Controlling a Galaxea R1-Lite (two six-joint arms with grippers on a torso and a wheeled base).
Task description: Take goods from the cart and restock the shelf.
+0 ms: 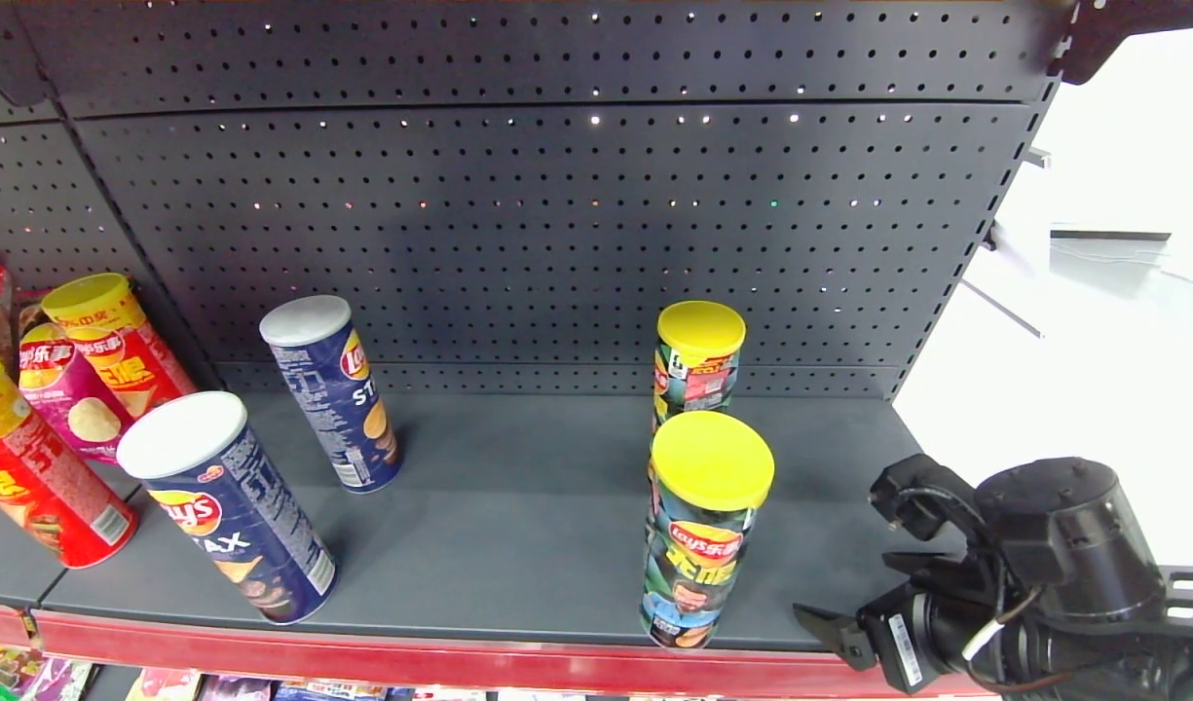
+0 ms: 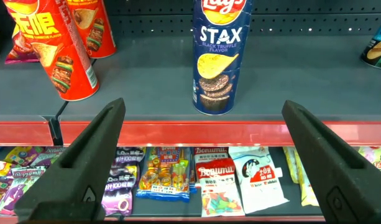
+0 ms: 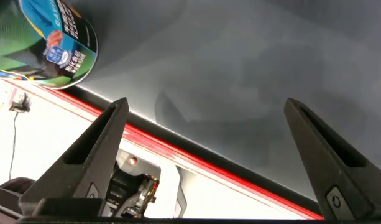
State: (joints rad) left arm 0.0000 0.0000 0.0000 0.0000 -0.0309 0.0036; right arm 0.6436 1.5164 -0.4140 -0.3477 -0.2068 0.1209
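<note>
Toppling is the main risk: the yellow-lidded can (image 1: 705, 531) stands at the front lip of the shelf (image 1: 518, 506), just to the left of the right gripper (image 3: 204, 106), and could be knocked off by a sideways swing of its spread, empty fingers. The same is judged of the blue can (image 2: 217, 56), straight ahead of the left gripper (image 2: 202, 106) (also spread wide, nothing held). A second yellow-lidded can (image 1: 698, 365) is set behind the first. A red can (image 2: 56, 50) is seen beside the blue one, and packets (image 2: 215, 180) below the left gripper.
</note>
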